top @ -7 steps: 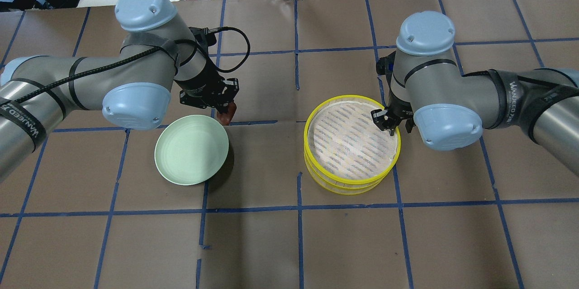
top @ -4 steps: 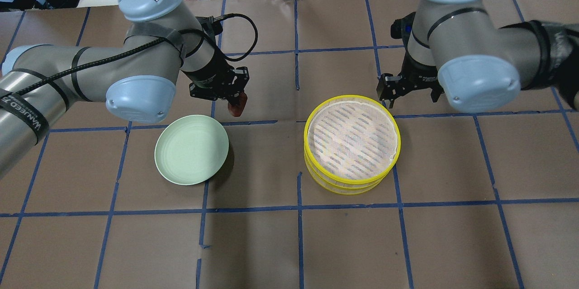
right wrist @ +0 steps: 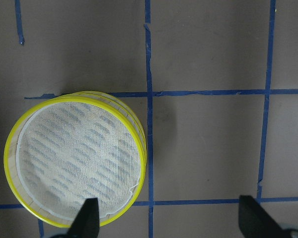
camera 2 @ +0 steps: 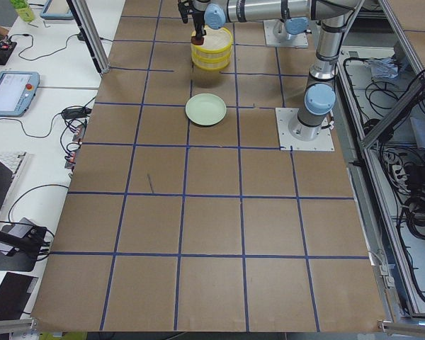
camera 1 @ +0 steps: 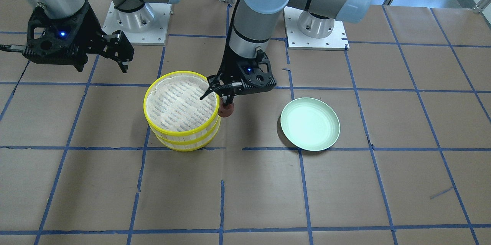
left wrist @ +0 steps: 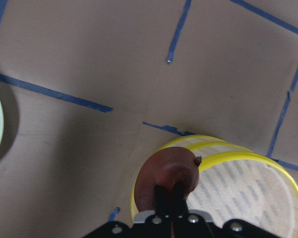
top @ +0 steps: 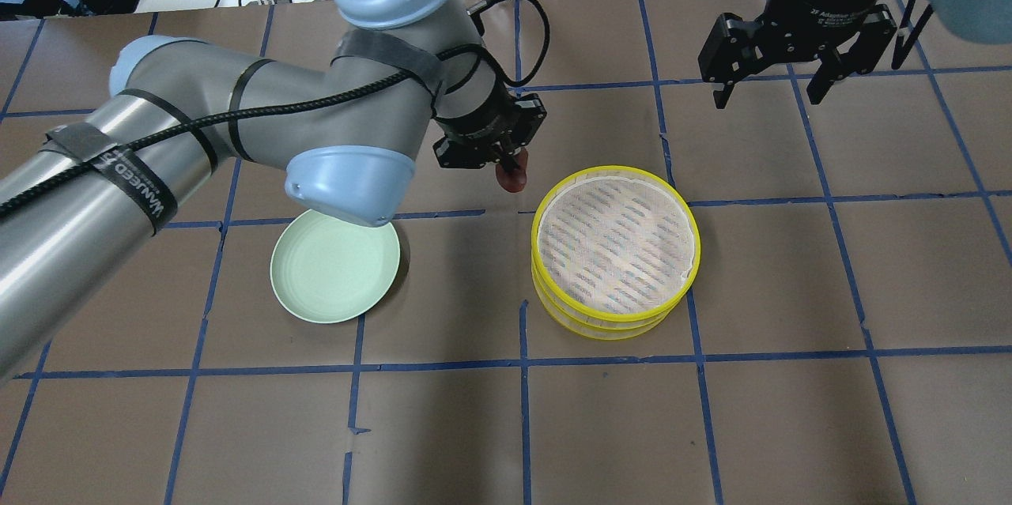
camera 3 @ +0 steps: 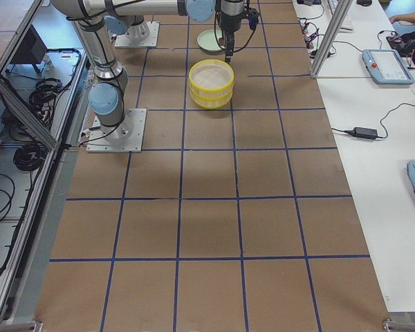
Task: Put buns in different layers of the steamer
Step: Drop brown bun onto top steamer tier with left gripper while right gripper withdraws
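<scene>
Two steamer layers (top: 615, 252) with yellow rims stand stacked; the top liner (camera 1: 180, 101) is bare. My left gripper (top: 510, 167) is shut on the dark reddish-brown bun (top: 514, 179) and holds it in the air just outside the stack's far-left rim. The left wrist view shows the bun (left wrist: 164, 173) over the rim's edge (left wrist: 223, 148). My right gripper (top: 771, 98) is open and empty, high and behind the stack's right side; the stack also shows below it in the right wrist view (right wrist: 77, 158). The white bun shows in no view.
A pale green plate (top: 334, 261) lies bare on the table left of the stack, under my left arm's elbow; it also shows in the front view (camera 1: 310, 123). Brown paper with blue tape lines covers the table.
My left gripper has carried the brown bun rightward from the plate's far edge to the stack's rim. My right gripper has lifted off the stack's right rim and drawn back and up.
</scene>
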